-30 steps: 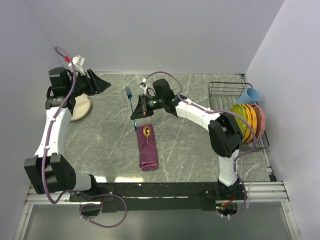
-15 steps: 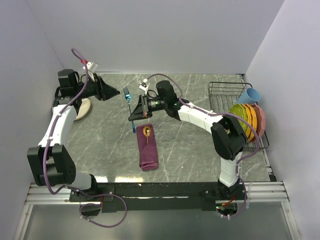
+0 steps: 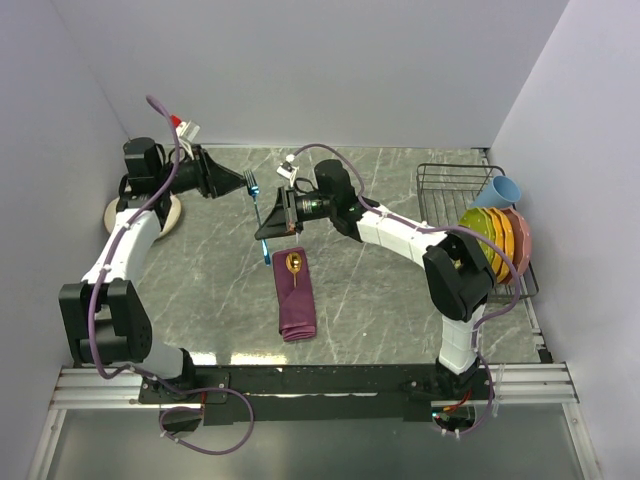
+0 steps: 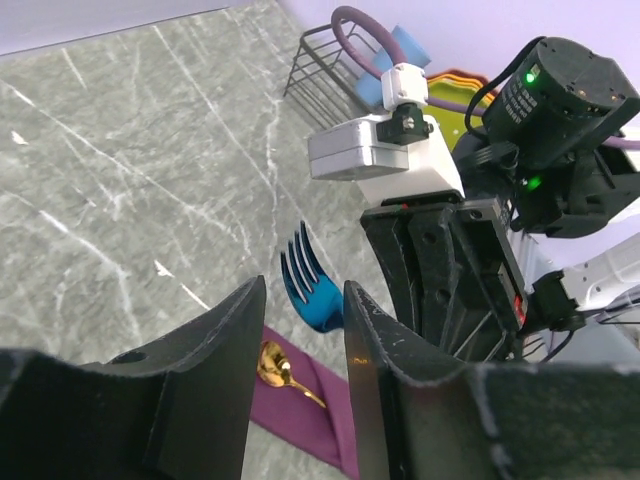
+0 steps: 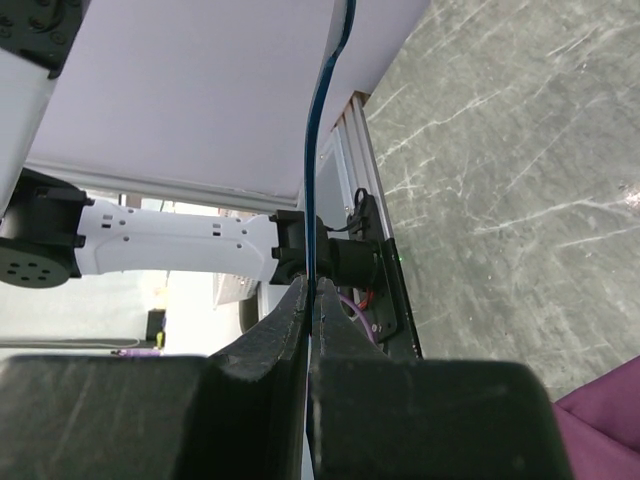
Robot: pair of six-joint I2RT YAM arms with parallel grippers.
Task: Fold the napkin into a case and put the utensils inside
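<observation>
Grips fork (image 3: 258,200) by the handle with right jaws, shut tight on it. Holds it off tabletop (image 3: 200,270), just beyond far end of case (image 3: 297,310), tines pointing away from case. Has left jaws parted right at the tines, up-left of case; can't tell whether touching. Shows spoon (image 3: 295,266) lying on case's far end. Has dish rack (image 3: 450,175) well right of case.

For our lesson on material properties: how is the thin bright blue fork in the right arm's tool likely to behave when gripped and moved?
The thin bright blue fork is probably stiff: its handle runs straight out of the right tool pinching it. Being so slender, it likely weighs little. Its glossy narrow handle might slip or pivot in that pinch.
</observation>
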